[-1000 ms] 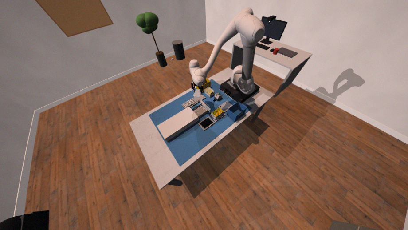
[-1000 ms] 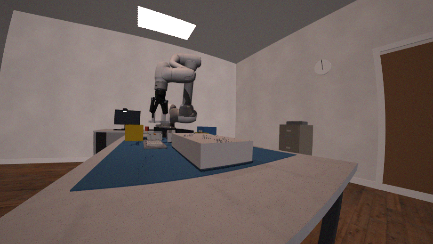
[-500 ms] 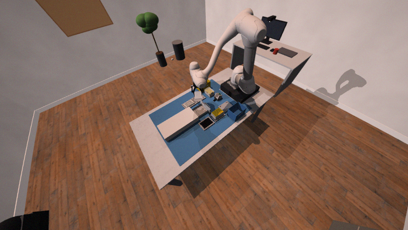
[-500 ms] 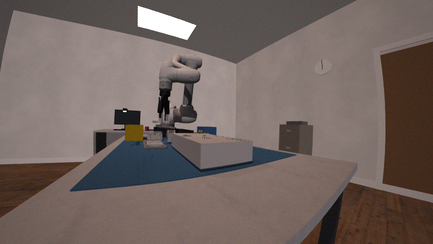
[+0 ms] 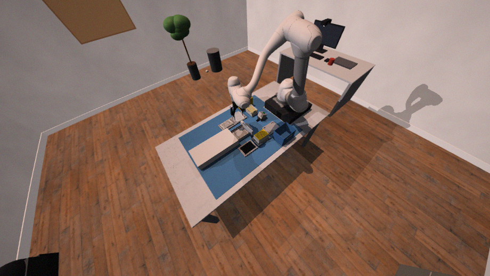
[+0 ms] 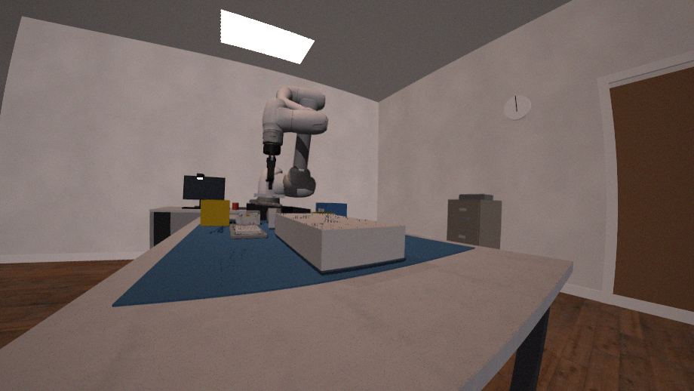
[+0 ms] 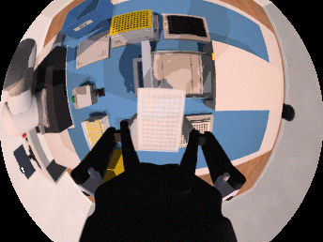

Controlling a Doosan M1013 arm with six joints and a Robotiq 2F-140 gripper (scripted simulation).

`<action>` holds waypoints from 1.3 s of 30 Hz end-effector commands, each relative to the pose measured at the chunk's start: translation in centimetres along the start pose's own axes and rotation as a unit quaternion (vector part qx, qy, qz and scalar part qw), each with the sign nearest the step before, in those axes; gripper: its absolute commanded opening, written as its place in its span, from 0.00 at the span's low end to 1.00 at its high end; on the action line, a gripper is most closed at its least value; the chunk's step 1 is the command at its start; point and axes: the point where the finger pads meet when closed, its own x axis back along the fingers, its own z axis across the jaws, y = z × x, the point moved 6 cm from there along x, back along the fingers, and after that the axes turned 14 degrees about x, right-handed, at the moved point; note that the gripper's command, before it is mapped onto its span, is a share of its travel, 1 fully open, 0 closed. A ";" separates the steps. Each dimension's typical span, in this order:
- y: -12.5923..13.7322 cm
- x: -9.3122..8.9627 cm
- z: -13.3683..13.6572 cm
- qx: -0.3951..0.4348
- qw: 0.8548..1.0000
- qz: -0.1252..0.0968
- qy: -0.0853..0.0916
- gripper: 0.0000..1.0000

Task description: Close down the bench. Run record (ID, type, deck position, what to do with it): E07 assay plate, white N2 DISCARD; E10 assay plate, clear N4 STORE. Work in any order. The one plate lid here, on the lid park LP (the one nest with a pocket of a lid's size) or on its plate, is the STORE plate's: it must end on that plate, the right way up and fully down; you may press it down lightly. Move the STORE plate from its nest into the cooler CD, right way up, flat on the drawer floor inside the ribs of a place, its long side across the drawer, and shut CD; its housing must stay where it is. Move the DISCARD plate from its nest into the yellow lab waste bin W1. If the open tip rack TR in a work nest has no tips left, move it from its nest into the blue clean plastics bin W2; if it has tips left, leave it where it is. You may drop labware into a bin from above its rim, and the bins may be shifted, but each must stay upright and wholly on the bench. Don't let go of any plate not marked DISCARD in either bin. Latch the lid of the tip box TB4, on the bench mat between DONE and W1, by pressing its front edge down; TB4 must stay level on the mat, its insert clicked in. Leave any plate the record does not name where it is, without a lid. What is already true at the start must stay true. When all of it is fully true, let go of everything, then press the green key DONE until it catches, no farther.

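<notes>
My gripper [image 7: 160, 120] [image 5: 235, 110] [image 6: 269, 182] is shut on a pale whitish assay plate [image 7: 161, 115] with a faint grid of wells. It holds the plate by its long sides, high above the blue mat [image 5: 219, 171]. I cannot tell whether a lid sits on it. The white cooler CD [image 5: 212, 148] [image 6: 349, 242] [image 7: 244, 85] lies ahead, its drawer [image 5: 241, 131] [image 7: 178, 72] pulled open. The yellow bin W1 [image 6: 215, 212] [image 7: 115, 162] shows just under my left finger. A white dotted plate [image 5: 227, 123] [image 6: 247, 229] sits in a nest beside the drawer.
The blue bin W2 [image 5: 284, 133] [image 7: 84, 16] [image 6: 331, 208] stands at the mat's edge near the arm's base. A rack with yellow tips [image 5: 261, 136] [image 7: 131, 22] and a dark square nest [image 5: 247, 147] [image 7: 184, 25] lie beside it. Tip box TB4 [image 5: 251, 109] [image 7: 94, 128] and the DONE key block [image 5: 262, 115] [image 7: 82, 97] are close by.
</notes>
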 end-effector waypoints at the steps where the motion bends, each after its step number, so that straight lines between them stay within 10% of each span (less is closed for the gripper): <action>1: -0.9 0.0 0.7 0.058 0.998 0.003 0.001 0.00; 39: -8.0 0.1 6.3 0.058 0.998 0.003 0.001 0.00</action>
